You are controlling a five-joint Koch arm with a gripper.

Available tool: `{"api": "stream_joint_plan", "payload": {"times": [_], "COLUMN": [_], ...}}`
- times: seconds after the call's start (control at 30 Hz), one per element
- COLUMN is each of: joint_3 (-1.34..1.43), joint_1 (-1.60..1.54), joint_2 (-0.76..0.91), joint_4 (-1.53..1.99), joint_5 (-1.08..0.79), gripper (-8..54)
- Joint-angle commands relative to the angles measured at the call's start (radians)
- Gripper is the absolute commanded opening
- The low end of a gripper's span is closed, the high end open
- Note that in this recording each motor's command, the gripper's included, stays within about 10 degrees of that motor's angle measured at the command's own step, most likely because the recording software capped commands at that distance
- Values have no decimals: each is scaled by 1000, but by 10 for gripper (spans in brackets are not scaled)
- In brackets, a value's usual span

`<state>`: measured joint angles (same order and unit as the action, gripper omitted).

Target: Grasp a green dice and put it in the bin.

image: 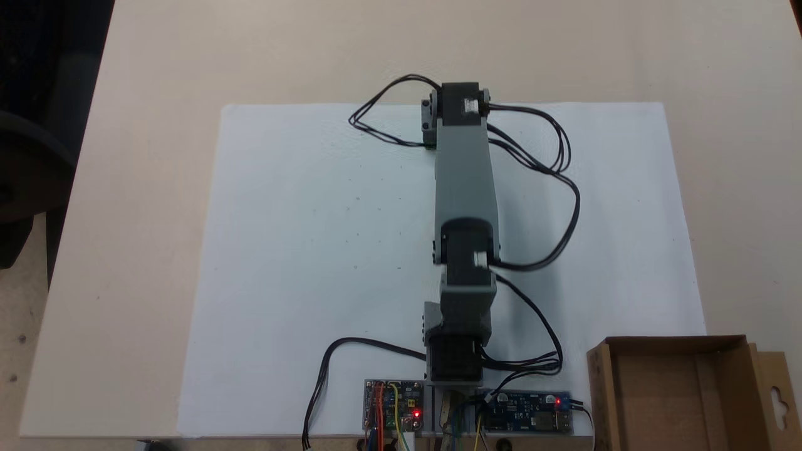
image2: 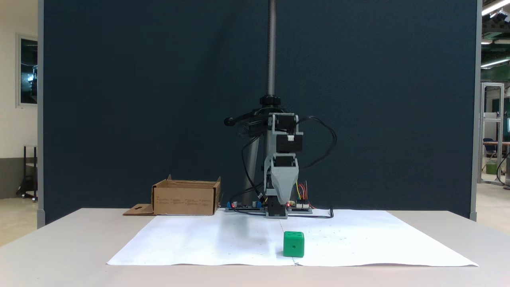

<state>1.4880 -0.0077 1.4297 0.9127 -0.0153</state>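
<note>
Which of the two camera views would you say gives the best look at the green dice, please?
The fixed view from table level, facing the arm, shows the green dice best: it sits in the open on the white paper, in front of the arm, pips visible on two faces. In the fixed view from above, the arm's links appear to cover that spot.

Dark blue partition (image2: 139, 99) behind table (image2: 59, 247)

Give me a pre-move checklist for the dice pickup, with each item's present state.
1. Green dice resting on the white paper, apart from the arm: ok.
2. Dice upright, flat on one face: ok.
3. Bin open at the top, nothing seen inside: ok.
4. Bin standing beside the arm's base, partly on the paper: ok.
5. Gripper open or shut: cannot tell; it points down, jaws not separable.
6. Cables hanging loose beside the arm: ok.
</note>
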Motion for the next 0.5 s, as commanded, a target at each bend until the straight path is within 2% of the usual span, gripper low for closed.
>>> {"api": "stream_joint_plan", "payload": {"times": [0.0, 0.2, 0.47], "joint_3": [-87, -199, -304], "joint_1": [-18, -25, -41], "joint_2": [-40, -176, -247], "joint_4": [31, 28, 38], "joint_5": [80, 120, 210], "gripper": [422, 422, 412]}}
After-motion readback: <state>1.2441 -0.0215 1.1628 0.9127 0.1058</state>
